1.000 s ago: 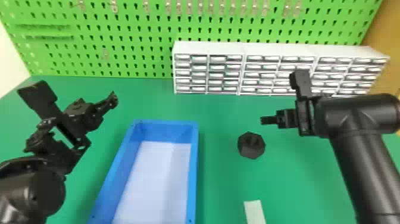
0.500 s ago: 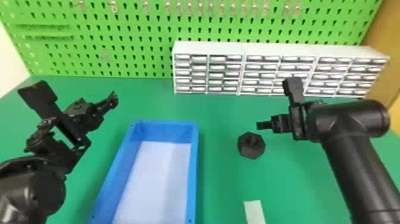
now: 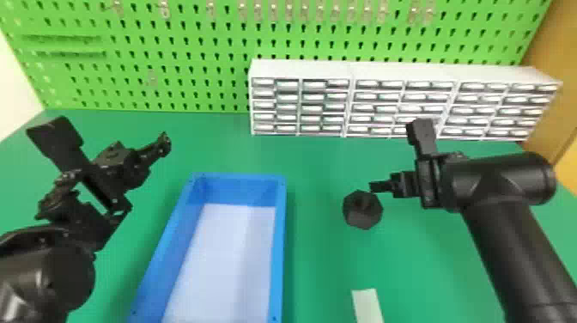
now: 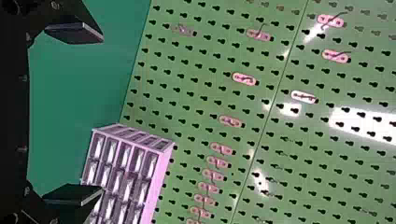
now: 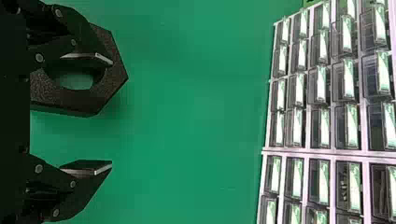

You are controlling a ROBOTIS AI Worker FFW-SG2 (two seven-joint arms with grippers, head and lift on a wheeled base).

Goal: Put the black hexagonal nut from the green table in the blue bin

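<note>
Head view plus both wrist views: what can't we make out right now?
- Blue bin: near end cut off by the head view's bottom edge.
- Black hexagonal nut: partly hidden in the right wrist view by the right claw; whether they touch is unclear.
- White strip: near end cut off by the head view's bottom edge.
- Drawer unit: contents too small in the head view.
</note>
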